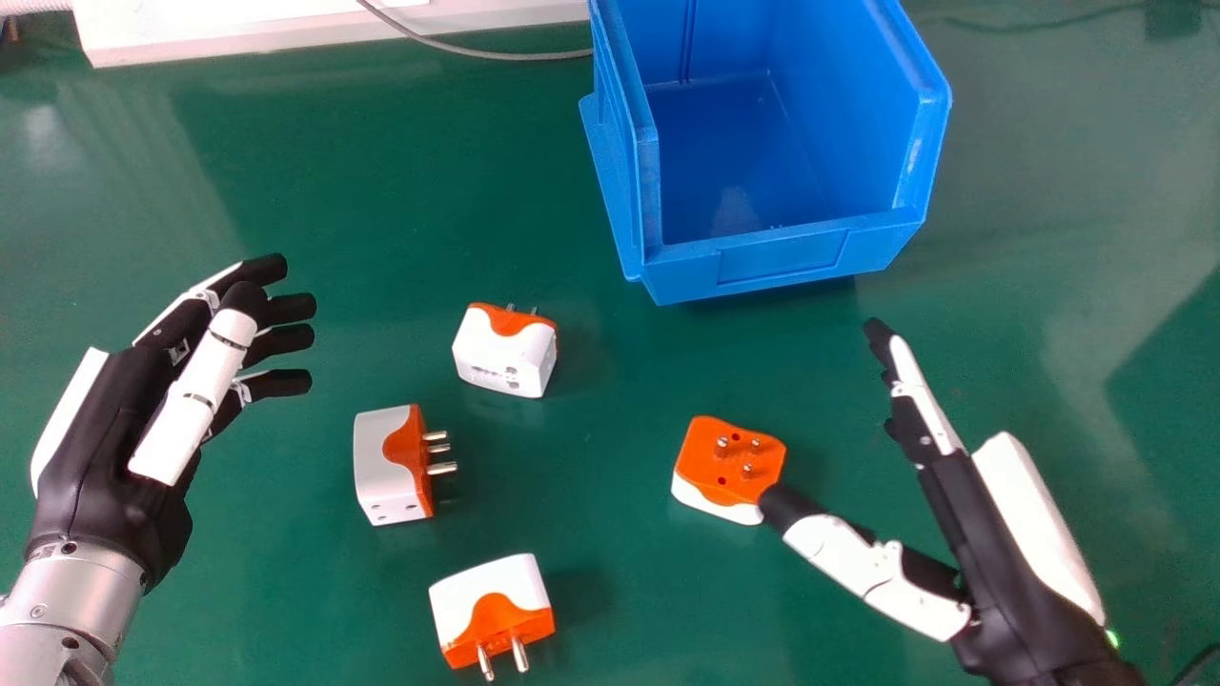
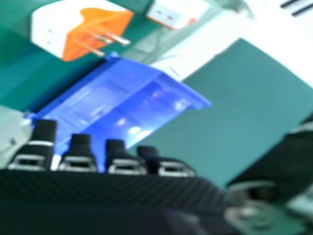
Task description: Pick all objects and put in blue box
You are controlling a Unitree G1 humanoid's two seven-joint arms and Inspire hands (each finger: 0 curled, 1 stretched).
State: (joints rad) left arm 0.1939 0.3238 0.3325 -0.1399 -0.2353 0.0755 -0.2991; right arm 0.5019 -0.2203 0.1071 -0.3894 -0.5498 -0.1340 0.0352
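In the head view, four white and orange plug adapters lie apart on the green table: an upper one [image 1: 505, 350], a left one [image 1: 393, 465], a lower one [image 1: 493, 610] and one with its pins up [image 1: 729, 467]. The blue box [image 1: 782, 259] stands behind them, its visible floor bare. My right hand [image 1: 991, 553] is open, its thumb tip at the edge of the pins-up adapter, fingers extended right of it. My left hand [image 1: 114, 429] is mostly closed, left of the adapters. In the right hand view my right hand [image 2: 112, 196] appears with the blue box [image 2: 117, 98] and an adapter [image 2: 78, 29].
A white object [image 1: 286, 29] with a grey cable [image 1: 457, 48] lies along the far left edge, left of the box. Green table surface [image 1: 381, 191] stretches between my left hand and the box. A dark cable is at the lower right corner.
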